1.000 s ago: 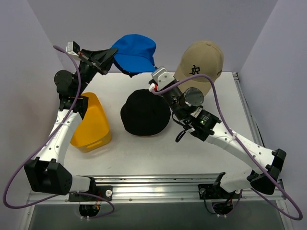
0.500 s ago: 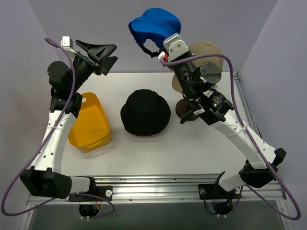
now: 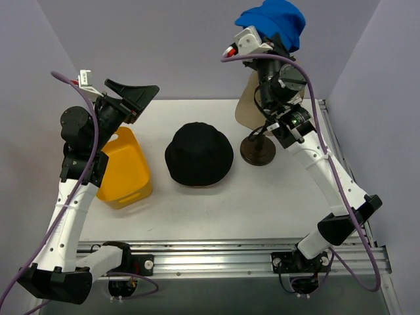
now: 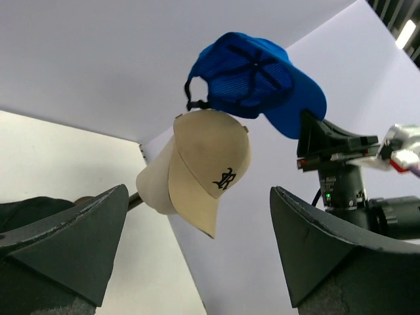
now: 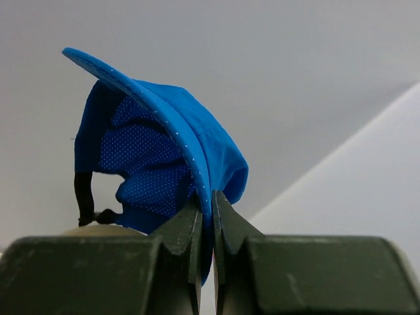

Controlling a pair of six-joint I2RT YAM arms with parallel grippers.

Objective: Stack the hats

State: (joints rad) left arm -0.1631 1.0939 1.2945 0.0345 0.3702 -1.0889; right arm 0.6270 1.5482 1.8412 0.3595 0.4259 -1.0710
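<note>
My right gripper [image 5: 205, 200] is shut on the fabric edge of the bright blue baseball cap [image 5: 151, 151], pinched between its fingers. In the top view the blue cap [image 3: 275, 20] hangs high at the back right, above the tan baseball cap [image 3: 246, 111], which the right arm mostly hides. The left wrist view shows the blue cap [image 4: 262, 79] just above the tan cap [image 4: 210, 164] with its dark logo. A black bucket hat [image 3: 199, 154] lies flat at the table's middle. My left gripper [image 3: 146, 104] is wide open and empty, raised at the back left.
A yellow plastic tray [image 3: 125, 167] lies under the left arm at the table's left. The round wooden stand base [image 3: 258, 149] sits right of the black hat, beneath the tan cap. Walls close in at the back and both sides.
The right arm carried the blue cap up and to the right, from the back middle to above the tan cap. The left gripper let go of the cap, opened wide and drew back left.
</note>
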